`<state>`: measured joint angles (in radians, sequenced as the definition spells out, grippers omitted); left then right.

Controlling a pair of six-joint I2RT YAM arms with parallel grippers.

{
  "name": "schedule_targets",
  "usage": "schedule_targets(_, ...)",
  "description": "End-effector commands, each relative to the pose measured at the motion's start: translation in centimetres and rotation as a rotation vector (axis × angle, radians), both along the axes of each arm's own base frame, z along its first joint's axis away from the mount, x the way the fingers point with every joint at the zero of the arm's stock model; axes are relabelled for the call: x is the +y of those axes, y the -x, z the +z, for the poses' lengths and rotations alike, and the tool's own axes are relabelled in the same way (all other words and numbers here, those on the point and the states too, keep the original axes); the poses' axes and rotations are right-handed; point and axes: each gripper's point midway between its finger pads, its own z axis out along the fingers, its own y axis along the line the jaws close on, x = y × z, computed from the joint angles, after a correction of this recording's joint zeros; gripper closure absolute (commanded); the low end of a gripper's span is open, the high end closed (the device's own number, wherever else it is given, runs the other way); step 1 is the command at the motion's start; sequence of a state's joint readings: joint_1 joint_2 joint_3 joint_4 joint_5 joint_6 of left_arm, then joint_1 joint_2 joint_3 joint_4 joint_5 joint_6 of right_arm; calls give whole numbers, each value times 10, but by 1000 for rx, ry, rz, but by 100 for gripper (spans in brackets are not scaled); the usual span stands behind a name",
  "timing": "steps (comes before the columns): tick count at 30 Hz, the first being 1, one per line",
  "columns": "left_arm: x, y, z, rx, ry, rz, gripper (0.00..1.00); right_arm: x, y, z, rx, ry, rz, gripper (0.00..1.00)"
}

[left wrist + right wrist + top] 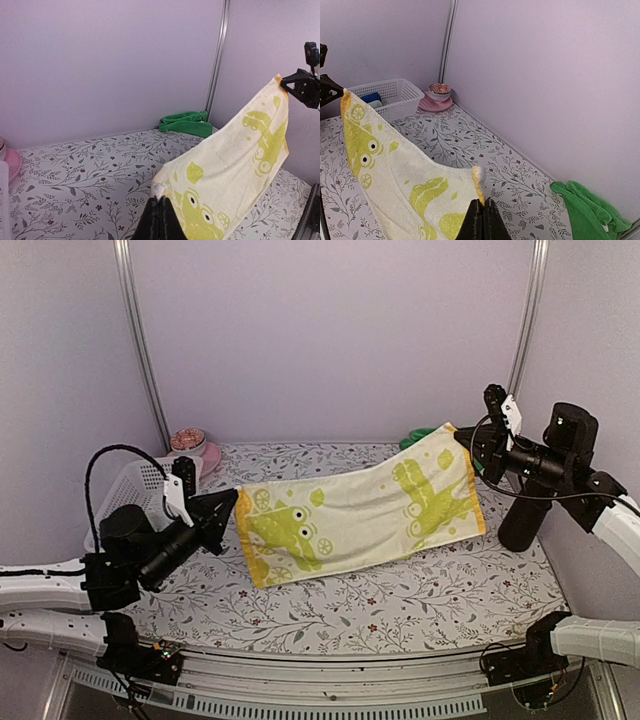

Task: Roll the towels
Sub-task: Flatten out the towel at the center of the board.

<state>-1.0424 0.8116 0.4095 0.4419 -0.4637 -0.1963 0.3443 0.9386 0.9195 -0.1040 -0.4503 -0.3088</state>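
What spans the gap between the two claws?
The yellow-lime towel, stretched taut: the left claw pinches one end corner, the right claw the other. The top view shows it best.

A white plastic basket (pixel 400 102) is standing at the far left corner of the table (pixel 400 595), which is carrying a floral cover. Something blue (pixel 370 97) is lying inside it. Just beside the basket, a small patterned bowl (pixel 440 90) is sitting on a pink plate (pixel 427 105), near the lilac wall (pixel 330 340).

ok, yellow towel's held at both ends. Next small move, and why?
Probably lower both arms together and lay the yellow towel flat on the table. It hangs stretched between the left gripper and right gripper, each shut on an end, lifted off it; rolling likely needs it flat.
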Motion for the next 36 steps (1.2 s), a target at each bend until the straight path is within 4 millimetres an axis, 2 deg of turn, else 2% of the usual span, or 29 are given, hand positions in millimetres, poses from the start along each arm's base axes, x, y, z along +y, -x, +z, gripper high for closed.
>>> schedule_targets(1,10,1,30,-57,-52,65,100,3,11,23,39,-86,40,98)
schedule_targets(3,20,-9,26,-20,-78,151,100,-7,-9,12,70,-103,-70,98)
schedule_targets(5,27,-25,11,44,-120,229,100,-15,-34,-16,114,-88,-168,98)
schedule_targets(9,30,-66,-37,190,-173,266,100,-24,-81,-80,191,-10,-268,98)
schedule_targets(11,26,-89,-71,263,-237,277,100,-25,-104,-114,294,-3,-287,98)
schedule_targets(14,25,-124,-108,343,-339,321,100,-26,-135,-145,376,-20,-328,98)
schedule_targets(15,24,-137,-112,339,-368,337,100,-25,-147,-157,396,-15,-344,98)
schedule_targets(19,27,-182,-132,351,-406,367,100,-29,-192,-174,401,6,-408,98)
schedule_targets(22,28,-206,-132,329,-412,366,100,-34,-216,-193,423,27,-433,98)
schedule_targets(25,22,-219,-122,289,-423,362,100,-37,-228,-210,443,42,-443,98)
schedule_targets(27,21,-226,-123,298,-429,357,100,-40,-242,-206,429,56,-470,98)
schedule_targets(30,16,-230,-133,333,-434,332,100,-52,-249,-226,491,117,-543,96)
schedule_targets(33,9,-227,-144,378,-422,287,100,-62,-252,-240,521,172,-604,89)
schedule_targets(35,2,-225,-154,417,-408,249,81,-68,-254,-246,527,209,-629,83)
schedule_targets(36,-1,-224,-161,443,-397,225,75,-70,-254,-248,529,223,-638,79)
